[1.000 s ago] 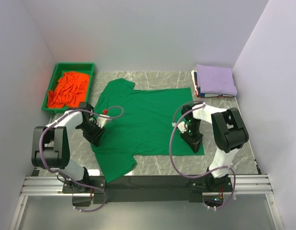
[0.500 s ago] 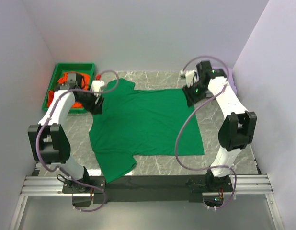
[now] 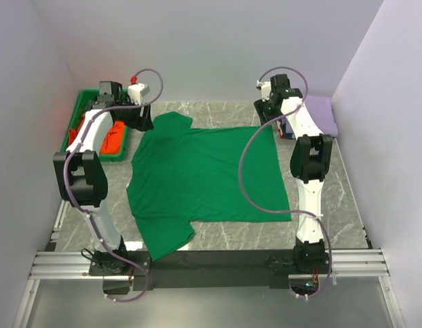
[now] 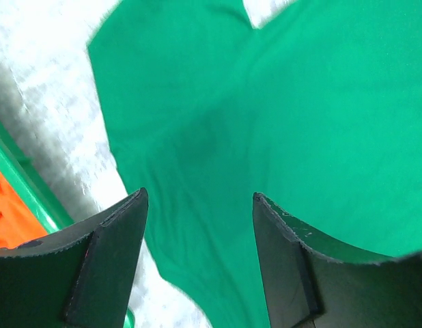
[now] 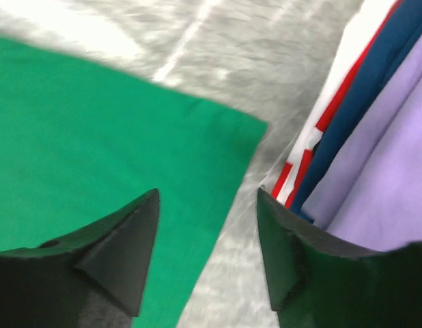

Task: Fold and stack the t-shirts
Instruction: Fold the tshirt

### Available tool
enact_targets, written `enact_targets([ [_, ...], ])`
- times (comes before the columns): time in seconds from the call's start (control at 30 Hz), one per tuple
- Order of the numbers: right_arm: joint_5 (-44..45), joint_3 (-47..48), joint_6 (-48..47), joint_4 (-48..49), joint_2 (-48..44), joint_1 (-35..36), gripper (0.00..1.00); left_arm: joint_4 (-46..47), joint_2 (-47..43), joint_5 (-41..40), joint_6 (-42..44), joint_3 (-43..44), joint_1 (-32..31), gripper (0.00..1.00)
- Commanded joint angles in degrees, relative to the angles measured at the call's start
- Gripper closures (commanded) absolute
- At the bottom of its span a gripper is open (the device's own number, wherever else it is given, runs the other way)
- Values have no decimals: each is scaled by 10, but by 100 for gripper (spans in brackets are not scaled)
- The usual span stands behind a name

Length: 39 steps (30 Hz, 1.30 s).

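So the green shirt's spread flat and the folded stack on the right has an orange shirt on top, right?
No. The shirt on top of the folded stack is lavender, not orange; the top external view shows it. The green shirt is spread flat.

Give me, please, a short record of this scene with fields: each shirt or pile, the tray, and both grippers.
green t-shirt: spread flat on the table, not folded, sleeves toward the left
orange t-shirt: crumpled in the tray
tray: green, far left, beside the green t-shirt's far sleeve
stack: folded, far right; lavender on top, with dark blue, red and white edges below
left gripper: open, empty, above the far sleeve
right gripper: open, empty, above the green t-shirt's far right corner, beside the stack
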Motion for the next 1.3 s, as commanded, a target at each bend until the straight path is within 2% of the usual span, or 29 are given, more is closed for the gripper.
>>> enact_targets([
  [0.0,32,19,28,70,-4,-17,33,56,22,13,-66,48,2,32],
  [0.2,29,23,18,89,37,-17,30,54,69,10,-85,95,1,32],
  [0.4,26,40,0,82,78,-17,34,48,98,8,-92,127,1,32],
  [0.53,15,93,-7,48,106,-16,34,56,107,2,-99,128,1,32],
  [0.83,22,133,-26,-41,150,-6,37,50,146,0,-114,169,1,33],
  [1.1,37,157,-44,-76,177,3,37,54,159,6,-119,183,2,33],
  [1.27,30,139,-55,-95,178,9,41,48,169,10,-121,202,0,33],
])
